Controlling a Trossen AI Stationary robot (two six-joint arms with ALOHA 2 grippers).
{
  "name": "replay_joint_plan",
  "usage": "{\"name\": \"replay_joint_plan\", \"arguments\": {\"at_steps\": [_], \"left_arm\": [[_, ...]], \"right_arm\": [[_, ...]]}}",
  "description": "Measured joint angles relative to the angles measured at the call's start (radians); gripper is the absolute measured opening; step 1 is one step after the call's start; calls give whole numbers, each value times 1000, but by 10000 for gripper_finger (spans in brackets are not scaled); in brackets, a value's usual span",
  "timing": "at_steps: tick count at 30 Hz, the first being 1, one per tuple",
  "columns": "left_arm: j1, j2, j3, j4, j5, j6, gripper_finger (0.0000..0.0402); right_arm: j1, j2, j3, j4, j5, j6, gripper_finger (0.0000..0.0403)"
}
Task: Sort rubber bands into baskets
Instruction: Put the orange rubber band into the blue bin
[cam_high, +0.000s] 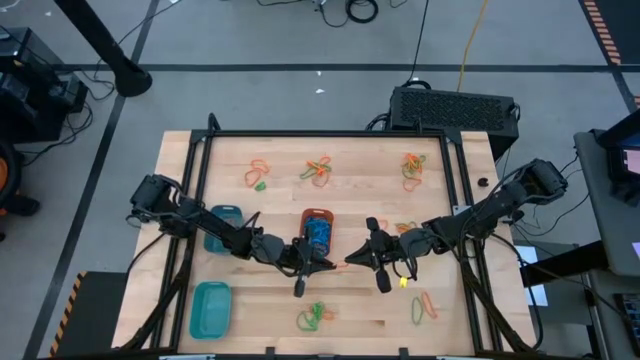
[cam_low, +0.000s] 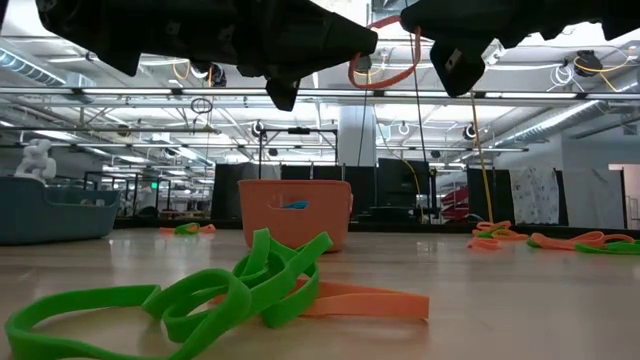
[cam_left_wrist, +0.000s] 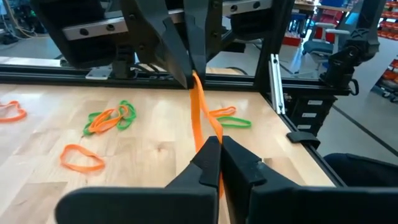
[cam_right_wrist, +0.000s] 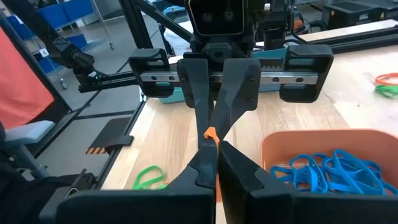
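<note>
Two dark, matte-black jointed arms trailing black cables; each pincer has two tapered, wedge-shaped black fingers (cam_left_wrist: 208, 163) on a blocky carriage.

wooden table (cam_high: 280, 300) under baskets (cam_high: 210, 309), rubber bands (cam_high: 318, 170)

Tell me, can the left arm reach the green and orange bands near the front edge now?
Probably not yet. The left claw is shut on an orange band that the right claw also holds, above the table beside the orange basket. The front bands lie close, with nothing in between.
</note>
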Motion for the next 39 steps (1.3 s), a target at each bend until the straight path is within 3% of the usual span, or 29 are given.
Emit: {"name": "replay_joint_plan", "arguments": {"at_steps": [4,9,17,22,30,39], "left_arm": [[0,0,0,-3,0,2,4],[1,-30,-1,-47,-1,27,3],[-7,-172,-1,-295,-75,33,2],[-23,-279,-1,-553,-153,18,1],[-42,-448,-1,-1015,-197,-169,1],[-53,-580,-1,-1648,-226,-593,1]], "right_arm": [[0,0,0,-4,1,-25,17],[-14,0,0,-9,2,-44,74],[-50,0,0,-93,2,-45,170],[-52,0,0,-103,0,-42,201],[-52,0,0,-106,-4,-16,212],[-51,0,0,-117,-5,12,212]]}}
